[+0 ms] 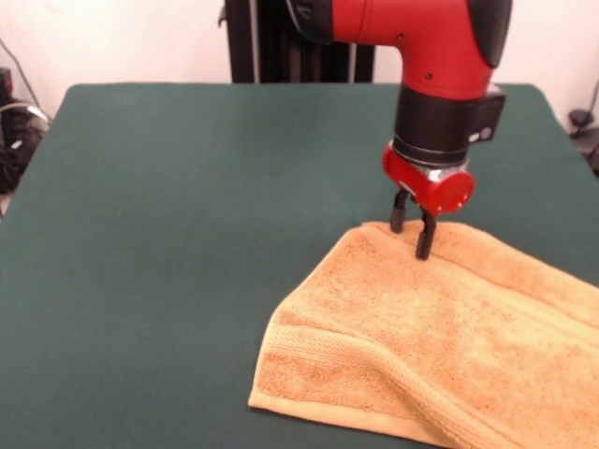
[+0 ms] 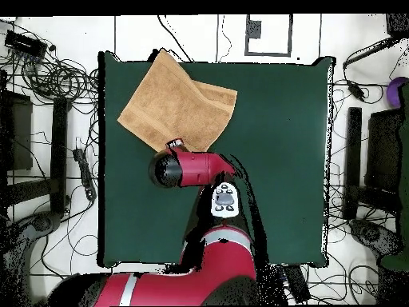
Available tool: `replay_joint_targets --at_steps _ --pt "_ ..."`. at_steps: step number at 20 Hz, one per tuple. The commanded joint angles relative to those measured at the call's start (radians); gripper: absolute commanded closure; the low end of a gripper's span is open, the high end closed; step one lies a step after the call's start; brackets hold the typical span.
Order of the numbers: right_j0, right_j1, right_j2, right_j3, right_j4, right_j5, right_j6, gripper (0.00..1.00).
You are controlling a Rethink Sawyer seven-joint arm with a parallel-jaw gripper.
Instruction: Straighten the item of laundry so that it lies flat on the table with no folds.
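Towel: the golden-orange towel [image 1: 440, 346] is lying on the dark green desk [image 1: 187, 234]. In the front view it is sitting toward the near right part of the desk and running off the picture's right and lower edges. In the overhead view it is sitting skewed in a corner, one tip reaching the desk's edge.

Shape of the cloth: it is not lying fully flat. A raised ridge is running along the near left side beside the woven band, and the overhead outline is looking like two overlapping layers, so part of it is probably doubled over.

Gripper: the gripper [image 1: 411, 234] is hanging straight down from the red arm [image 1: 421, 37], its dark fingertips [image 1: 424, 251] resting at the towel's far edge.

Jaws: they are standing almost fully open, with a wide gap between the two fingers. They seem to be touching the edge, though they are not pinching any cloth.

Why there: the far hem is a free edge, so gripping it there is giving a handle for dragging the layer outward.

Step in hand: likely taking hold of the edge before pulling.

Risk: a shallow pinch may be slipping off the thick terry, and a pull toward the corner could carry cloth over the desk's edge.
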Motion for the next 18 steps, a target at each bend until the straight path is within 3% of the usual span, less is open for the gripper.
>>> replay_joint_targets --at_steps 1,3,4,9,18 --pt "-0.015 0.172 0.056 0.0 0.05 0.051 0.053 0.0" --pt "0.003 0.195 0.036 -0.012 0.057 0.032 0.073 0.0" --pt "0.036 0.208 -0.007 -0.046 0.025 0.043 0.044 1.0" --pt "0.048 0.187 -0.054 -0.039 0.0 0.018 0.045 1.0" --pt "-0.053 -0.018 0.0 0.104 -0.066 0.159 -0.125 1.0"
